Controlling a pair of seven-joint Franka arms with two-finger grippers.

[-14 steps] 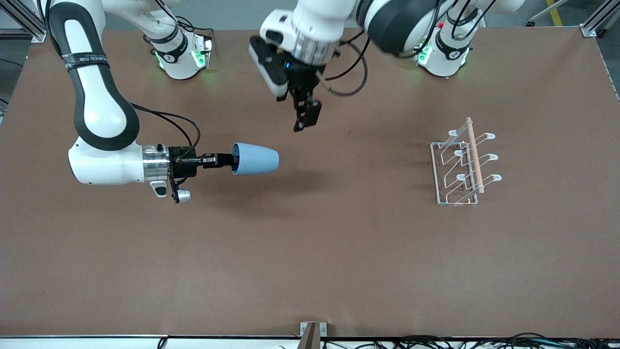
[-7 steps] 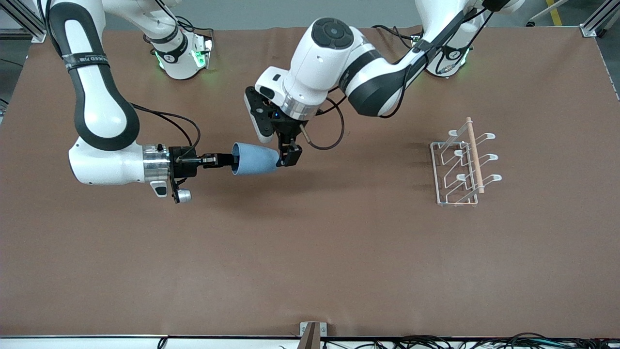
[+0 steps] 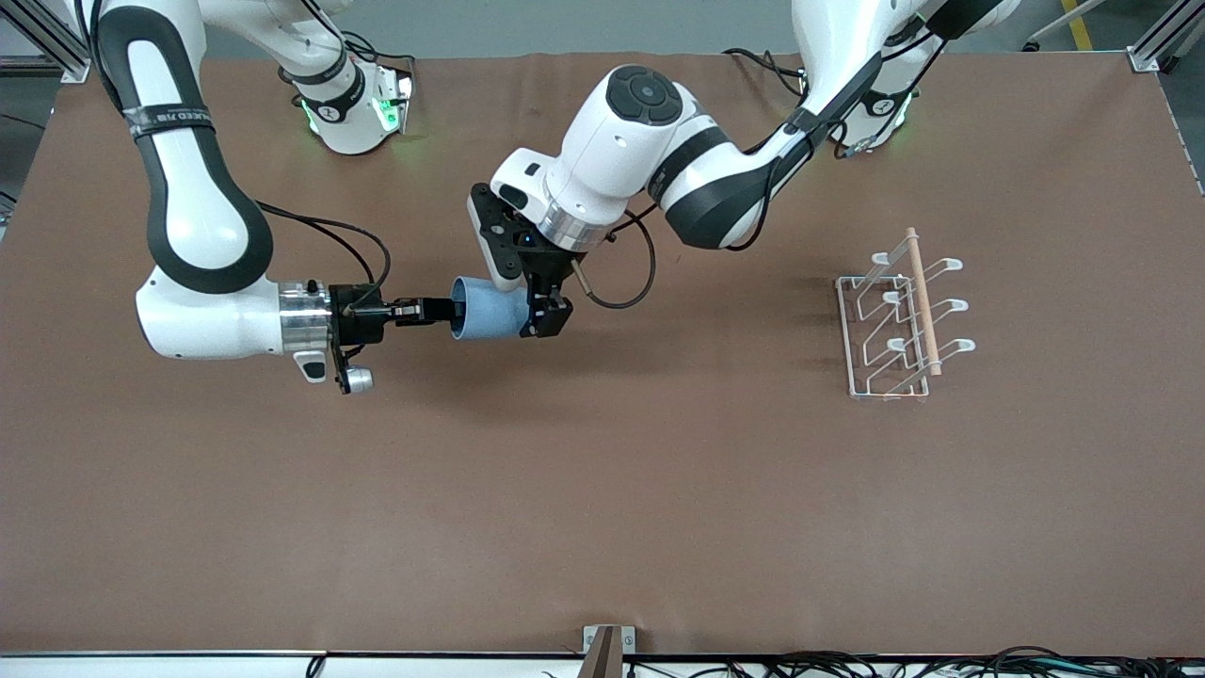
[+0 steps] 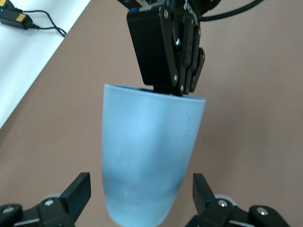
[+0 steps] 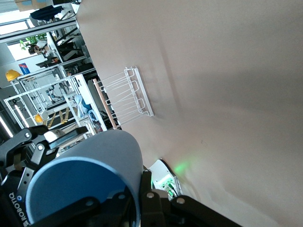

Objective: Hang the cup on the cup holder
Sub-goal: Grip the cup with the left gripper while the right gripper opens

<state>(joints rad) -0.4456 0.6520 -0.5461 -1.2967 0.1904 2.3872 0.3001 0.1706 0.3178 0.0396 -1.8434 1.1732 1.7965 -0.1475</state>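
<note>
The light-blue cup [image 3: 490, 315] hangs on its side above the table, its mouth toward the right arm's end. My right gripper [image 3: 442, 310] is shut on the cup's rim, one finger inside and one outside [image 5: 137, 198]. My left gripper [image 3: 544, 315] is open around the cup's closed end. In the left wrist view its fingers [image 4: 80, 184] stand either side of the cup [image 4: 149, 151] with a gap on each side. The white wire cup holder [image 3: 861, 330] with a wooden rod stands on the table toward the left arm's end, with nothing on its pegs.
Both arm bases stand along the table edge farthest from the front camera. A small metal bracket [image 3: 607, 645] sits at the edge nearest that camera, with cables beside it. Brown tabletop [image 3: 659, 471] lies between the cup and the cup holder [image 5: 125, 97].
The left arm has swung down from over the table's middle to the cup's closed end, and its fingers now straddle it. The right arm and the cup have stayed still.
</note>
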